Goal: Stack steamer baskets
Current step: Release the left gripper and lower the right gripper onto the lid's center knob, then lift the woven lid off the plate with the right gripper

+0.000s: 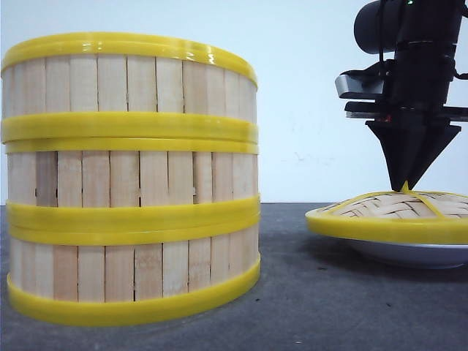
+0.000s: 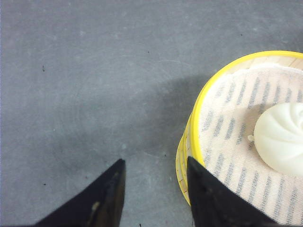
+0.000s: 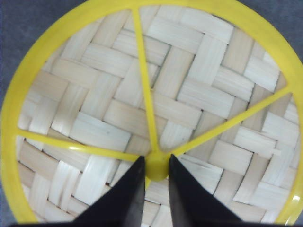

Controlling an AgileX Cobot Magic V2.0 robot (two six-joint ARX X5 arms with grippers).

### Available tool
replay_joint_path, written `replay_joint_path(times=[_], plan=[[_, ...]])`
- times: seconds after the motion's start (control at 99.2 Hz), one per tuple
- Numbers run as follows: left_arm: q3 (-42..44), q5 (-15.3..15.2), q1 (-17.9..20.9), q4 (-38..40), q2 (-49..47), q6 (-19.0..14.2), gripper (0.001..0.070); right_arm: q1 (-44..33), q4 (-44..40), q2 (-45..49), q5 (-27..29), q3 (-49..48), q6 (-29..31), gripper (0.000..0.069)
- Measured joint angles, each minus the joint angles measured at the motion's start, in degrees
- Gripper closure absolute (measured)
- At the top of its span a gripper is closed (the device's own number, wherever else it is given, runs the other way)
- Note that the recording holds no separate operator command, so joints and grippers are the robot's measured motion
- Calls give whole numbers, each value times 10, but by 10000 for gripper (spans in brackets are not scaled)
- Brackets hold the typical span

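A: Front cam: steamer baskets (image 1: 131,179) all three stacked on the table (image 1: 307,307), well left of the lid (image 1: 391,212). Right gripper (image 1: 404,183) points straight down onto it.

B: Left wrist: left gripper (image 2: 154,189) spread wide, empty, beside the stack's rim. Right wrist: fingers (image 3: 125,198) pinched on the lid's knob (image 3: 156,166).

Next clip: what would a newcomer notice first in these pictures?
The tall stack of three steamer baskets fills the left of the front view. At right, the right claw pinches the yellow knob of the woven lid, which sits over a white plate. From the left wrist view, a white bun lies in the top basket, with the left claw open at its rim.
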Motion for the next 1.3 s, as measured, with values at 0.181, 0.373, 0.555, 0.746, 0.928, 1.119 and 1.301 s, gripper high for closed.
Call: replay_joint_path(times=[0.181,0.373,0.555,0.746,0.928,1.119,1.301], plan=[[0,0,0,0,0,0,474,1,-66,2,-2,31,-1,639],[0,0,0,15,0,0,474,13,-130,0,-5,125,-2,639],[0,-4,3,31,0,0,474,54,-194,-6,-7,266,-2,640],[0,-4,23,56,0,0,474,116,-208,-8,-49,397,0,640],[0,-4,41,59,0,0,474,183,-205,-10,-86,442,2,640],[0,-4,47,59,0,0,474,251,-199,3,-92,442,2,640],[0,-4,47,59,0,0,474,288,-174,45,-92,442,2,640]])
